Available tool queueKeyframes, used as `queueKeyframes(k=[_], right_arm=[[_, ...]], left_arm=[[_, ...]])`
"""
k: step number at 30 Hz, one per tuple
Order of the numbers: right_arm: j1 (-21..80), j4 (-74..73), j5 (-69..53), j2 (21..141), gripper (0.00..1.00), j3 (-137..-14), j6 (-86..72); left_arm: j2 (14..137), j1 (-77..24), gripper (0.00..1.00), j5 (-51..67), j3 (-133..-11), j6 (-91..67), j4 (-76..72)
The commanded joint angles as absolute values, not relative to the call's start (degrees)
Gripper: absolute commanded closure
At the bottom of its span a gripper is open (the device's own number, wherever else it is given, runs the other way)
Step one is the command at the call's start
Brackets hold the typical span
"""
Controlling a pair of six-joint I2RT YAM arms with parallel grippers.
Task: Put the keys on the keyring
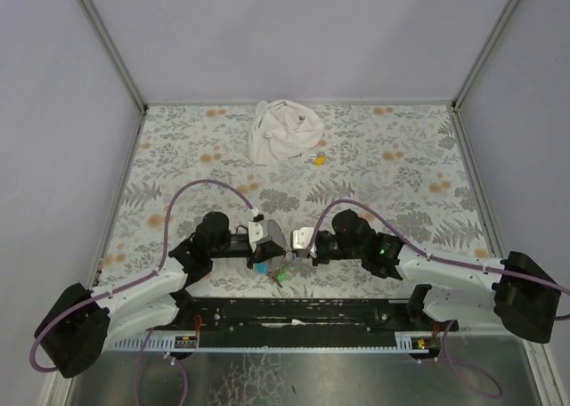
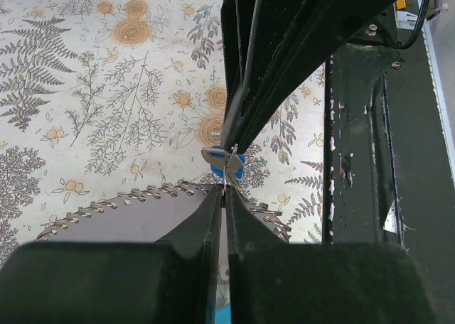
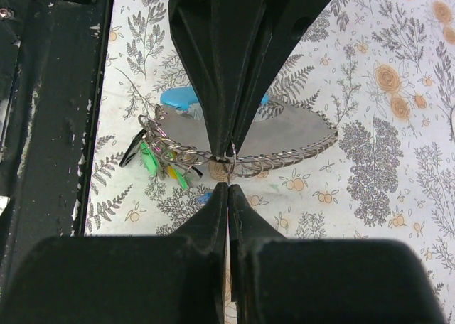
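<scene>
Both arms meet low in the centre of the overhead view, and the work is at the threading stage. The left tool (image 2: 225, 195) and the right tool (image 3: 227, 187) are both pinched narrow, tip to tip. Each appears to grip an opposite side of the small wire keyring (image 3: 232, 162), which is stretched between them well above the desk (image 1: 401, 183).

The keyring's grey strap (image 3: 284, 128), edged with metal loops, lies flat across the middle of the right wrist view. The green-capped keys (image 3: 160, 157) are bunched at its left end. The blue-capped key (image 2: 233, 162) sits right at the ring, in the centre of the left wrist view. I cannot tell whether any key is already threaded on.

The next move probably calls for one tool to hold the ring steady while the other lets go and takes a key by its cap. That tool then has to work the key's hole onto the split in the wire. This needs fine alignment, since the ring is thin and could slip or twist.
</scene>
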State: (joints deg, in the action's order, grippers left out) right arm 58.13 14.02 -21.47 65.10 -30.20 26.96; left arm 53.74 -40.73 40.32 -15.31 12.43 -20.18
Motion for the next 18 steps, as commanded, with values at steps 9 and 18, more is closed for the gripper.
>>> queueKeyframes(k=[9, 18], right_arm=[[59.0, 14.0, -20.4, 65.3, 1.00, -34.2, 27.0], [59.1, 12.8, -20.5, 66.2, 1.00, -35.2, 26.1]], left_arm=[[54.0, -40.4, 1.00, 41.0, -17.2, 12.2, -24.2], [53.8, -40.4, 1.00, 40.7, -17.1, 12.1, -24.2]])
